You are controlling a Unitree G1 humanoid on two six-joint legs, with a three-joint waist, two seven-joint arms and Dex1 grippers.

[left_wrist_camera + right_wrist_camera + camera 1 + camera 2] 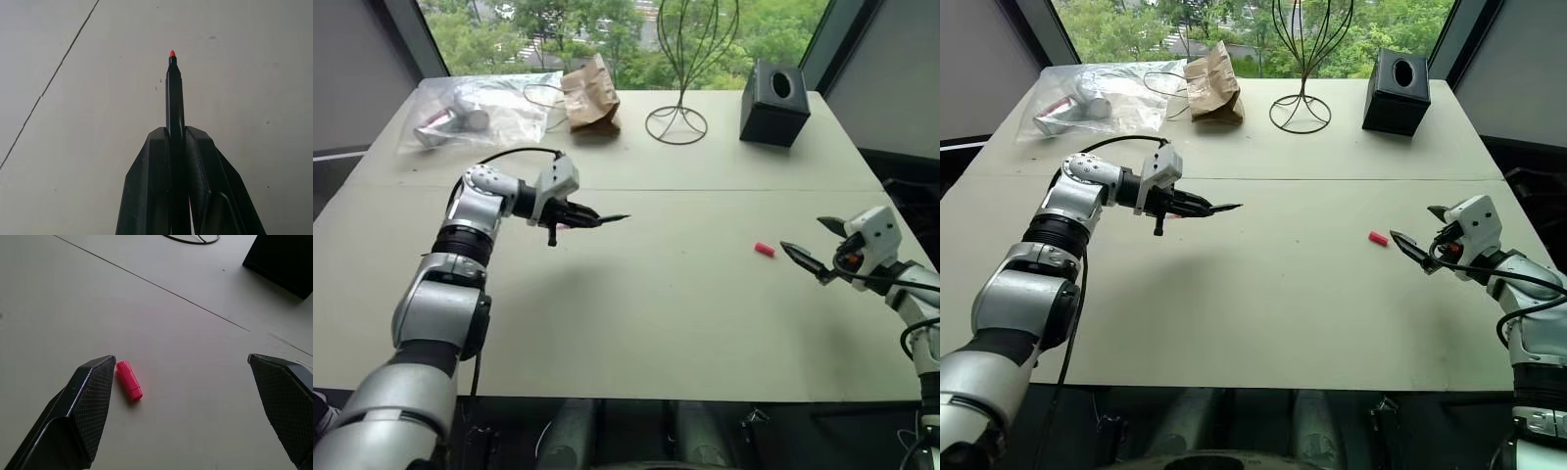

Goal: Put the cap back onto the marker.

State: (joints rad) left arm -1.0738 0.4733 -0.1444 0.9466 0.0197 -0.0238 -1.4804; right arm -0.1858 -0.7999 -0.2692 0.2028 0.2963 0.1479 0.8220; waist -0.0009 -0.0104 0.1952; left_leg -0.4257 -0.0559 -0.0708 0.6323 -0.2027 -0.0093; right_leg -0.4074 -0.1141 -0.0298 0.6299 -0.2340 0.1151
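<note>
One end effector, the left, clenched the marker mid-frame; the right gaped beside the cap, needing a grasp next.

Silver arms, black jaws, cables.

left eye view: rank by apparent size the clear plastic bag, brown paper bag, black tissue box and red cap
1. Clear crinkled plastic bag, largest.
2. and 3. Crumpled brown paper bag and black cube tissue box look about alike; not ranked.
4. Tiny red cylindrical plastic cap, smallest, though it lies nearer the camera.
</note>
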